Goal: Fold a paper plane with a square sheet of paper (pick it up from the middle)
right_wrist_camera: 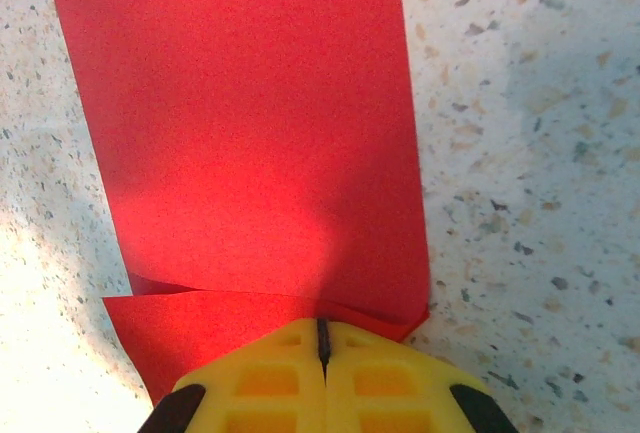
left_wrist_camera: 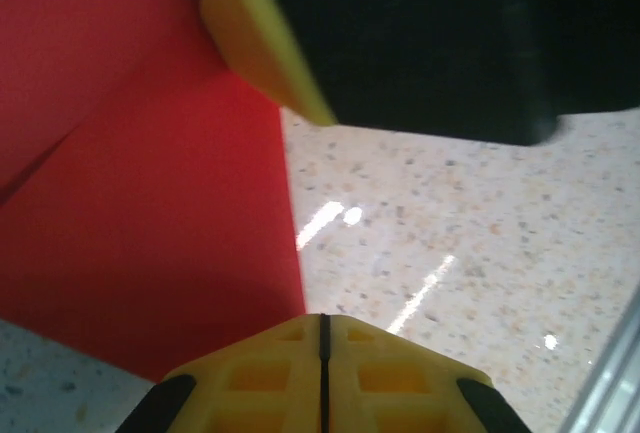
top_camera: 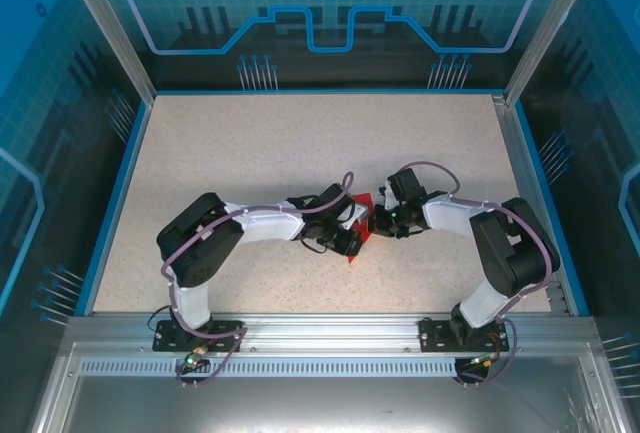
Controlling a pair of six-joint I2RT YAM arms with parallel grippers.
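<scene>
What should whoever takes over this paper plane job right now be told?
Left gripper: shut, tips at the edge of the red sheet of paper; I cannot tell whether it is pinching or pressing.
Right gripper: shut, tips on the sheet's near edge, over an overlapping layer.
Paper: on the table, mid-table between both arms.
Done: at least one fold is made and the layers overlap.
Left: no sharp nose or wings to be seen, so the shaping folds likely remain.
</scene>
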